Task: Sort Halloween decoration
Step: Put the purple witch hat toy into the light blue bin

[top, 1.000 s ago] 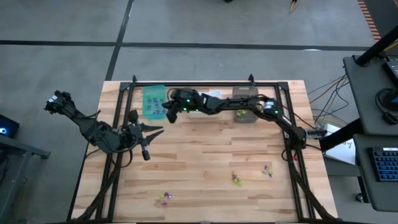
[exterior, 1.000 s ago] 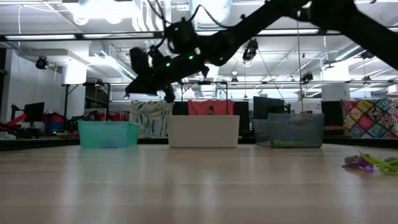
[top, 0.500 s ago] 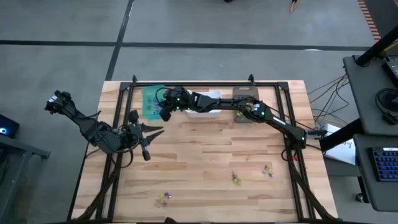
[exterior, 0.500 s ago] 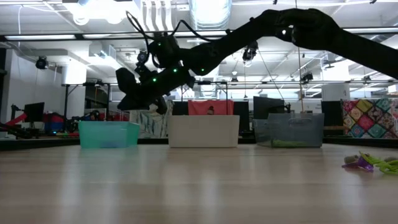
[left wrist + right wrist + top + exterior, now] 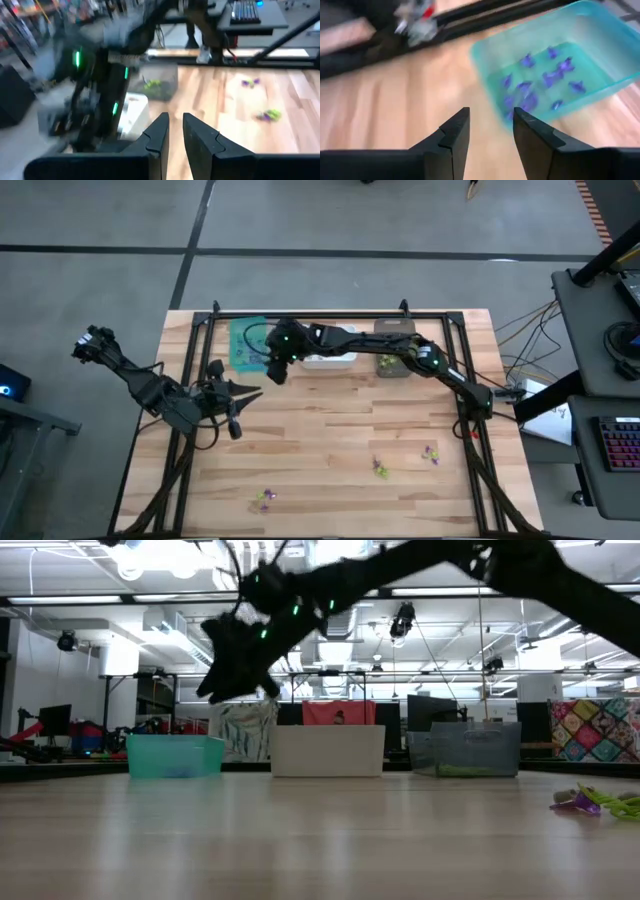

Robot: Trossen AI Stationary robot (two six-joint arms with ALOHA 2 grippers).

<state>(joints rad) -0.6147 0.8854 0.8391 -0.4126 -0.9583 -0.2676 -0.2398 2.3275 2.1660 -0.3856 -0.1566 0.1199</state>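
- Teal translucent rectangular plastic bin: stands at the far edge of the pale wooden plank desk, leftmost of three bins in a row. It holds a scatter of small purple plastic trinkets across its floor.
- White rectangular plastic bin: middle of the row, just beside the teal one. From above the right arm covers most of it; contents cannot be told.
- Dark brown translucent rectangular bin: rightmost of the row. It holds lime-green trinkets, seen low through its wall.
- Loose purple and lime-green trinkets on the desk: one cluster near the front edge towards the left, one right of centre, one just beyond that towards the right edge. All lie well apart from the bins.
- Right gripper: raised above the desk just in front of the teal bin's near right corner, arm stretched across the bin row from the right side. Its fingers stand parted with nothing between them.
- Left gripper: near the desk's left edge, well in front of the teal bin. Its fingers stand almost together with a narrow gap, holding nothing.
- Open room: the centre of the desk between the bin row and the front clusters is bare wood. A black frame borders the far edge and both sides.
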